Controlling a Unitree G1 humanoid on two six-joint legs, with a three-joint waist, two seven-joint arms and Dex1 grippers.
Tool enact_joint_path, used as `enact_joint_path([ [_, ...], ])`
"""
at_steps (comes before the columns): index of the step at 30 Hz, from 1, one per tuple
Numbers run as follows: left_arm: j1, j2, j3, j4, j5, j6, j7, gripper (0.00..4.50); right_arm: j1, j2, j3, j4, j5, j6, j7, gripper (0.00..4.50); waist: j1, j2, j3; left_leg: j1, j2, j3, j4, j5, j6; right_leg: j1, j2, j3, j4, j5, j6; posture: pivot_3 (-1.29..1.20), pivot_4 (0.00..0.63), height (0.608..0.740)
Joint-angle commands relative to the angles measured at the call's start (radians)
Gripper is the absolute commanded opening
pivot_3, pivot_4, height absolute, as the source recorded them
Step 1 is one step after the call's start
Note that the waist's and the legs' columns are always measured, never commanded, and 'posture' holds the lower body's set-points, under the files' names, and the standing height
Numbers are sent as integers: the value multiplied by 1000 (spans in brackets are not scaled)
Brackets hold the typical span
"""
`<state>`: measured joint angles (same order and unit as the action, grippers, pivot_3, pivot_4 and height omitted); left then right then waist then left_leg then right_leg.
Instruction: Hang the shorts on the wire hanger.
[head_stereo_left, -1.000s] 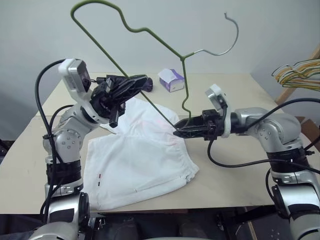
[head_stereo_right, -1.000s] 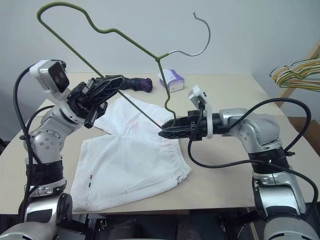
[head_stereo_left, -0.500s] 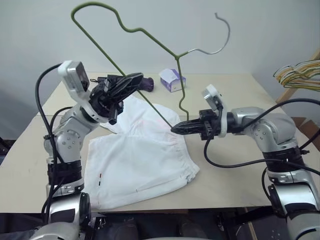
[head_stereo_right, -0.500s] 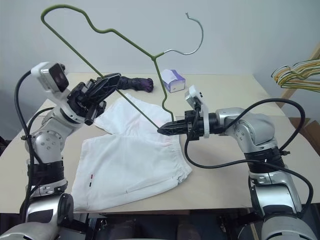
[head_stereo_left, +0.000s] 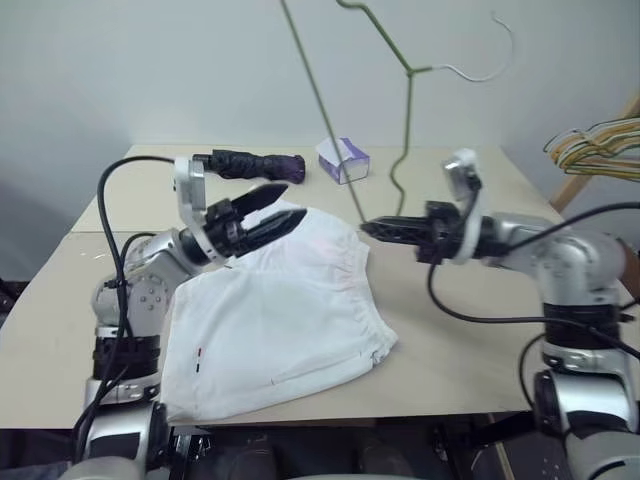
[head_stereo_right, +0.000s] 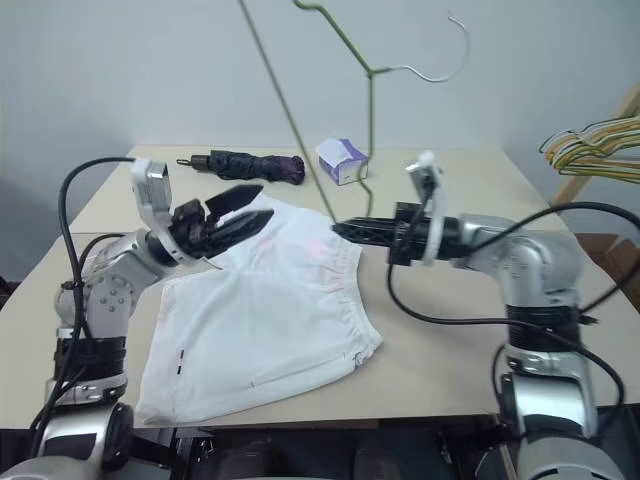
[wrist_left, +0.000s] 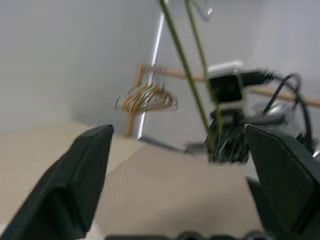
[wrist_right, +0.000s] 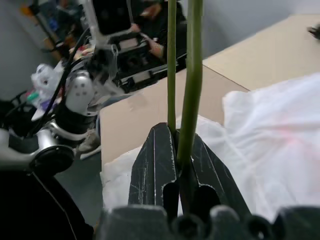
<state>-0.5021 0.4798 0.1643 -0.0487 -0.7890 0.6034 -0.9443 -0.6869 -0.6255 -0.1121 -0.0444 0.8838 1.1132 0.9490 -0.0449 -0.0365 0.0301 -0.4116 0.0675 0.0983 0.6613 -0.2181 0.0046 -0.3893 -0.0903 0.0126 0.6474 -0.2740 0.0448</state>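
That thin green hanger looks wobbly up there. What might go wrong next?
The wire hanger is pinched at its lower corner by the right end effector alone, so it may swing or twist.

The left end effector is open over the shorts, which lie flat on the table; it might pick up one layer only.

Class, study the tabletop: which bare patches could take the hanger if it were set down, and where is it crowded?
Bare table lies right of the shorts, below the right gripper shut on the wire hanger. A narrower strip runs between the tissue box and the right edge. It is crowded at the back left: the folded umbrella, the open left gripper and the shorts.
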Motion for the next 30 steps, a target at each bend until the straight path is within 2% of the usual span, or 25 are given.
enact_joint_path([
  [1,49,76,-30,-51,113,-62,-2,4469,99,-133,-106,-45,97,157,23,0,8,0,0,-1,0,0,0,0,0,-1,0,0,0,0,0,-33,0,740],
  [7,145,204,-134,-109,263,-116,-62,4469,340,-321,-134,-72,144,299,69,0,8,0,0,-2,0,0,0,0,0,-1,-1,-1,-1,0,0,-28,0,740],
  [10,164,223,-163,-134,295,-133,-79,4469,472,-413,-80,-45,131,308,161,0,7,0,0,-1,0,0,0,0,0,-1,-1,-1,-1,0,0,-26,0,740],
  [13,171,227,-177,-143,311,-144,-91,4469,540,-494,14,26,93,296,261,0,4,0,0,-1,0,0,0,0,0,0,-1,0,-1,0,0,-20,0,740],
  [18,185,224,-185,-157,322,-140,-94,4469,533,-536,131,160,-17,217,334,0,0,1,0,2,0,0,0,0,0,1,-1,1,-1,0,0,-20,0,740],
  [24,169,209,-203,-148,347,-151,-83,4469,453,-500,240,251,-129,126,395,0,2,1,1,2,-1,0,0,0,0,1,-1,1,-1,0,0,-10,0,740],
  [30,181,197,-201,-161,361,-150,-66,4469,412,-468,293,283,-184,82,442,0,9,1,1,1,-1,0,0,0,0,0,-1,1,-1,0,0,5,0,740],
])
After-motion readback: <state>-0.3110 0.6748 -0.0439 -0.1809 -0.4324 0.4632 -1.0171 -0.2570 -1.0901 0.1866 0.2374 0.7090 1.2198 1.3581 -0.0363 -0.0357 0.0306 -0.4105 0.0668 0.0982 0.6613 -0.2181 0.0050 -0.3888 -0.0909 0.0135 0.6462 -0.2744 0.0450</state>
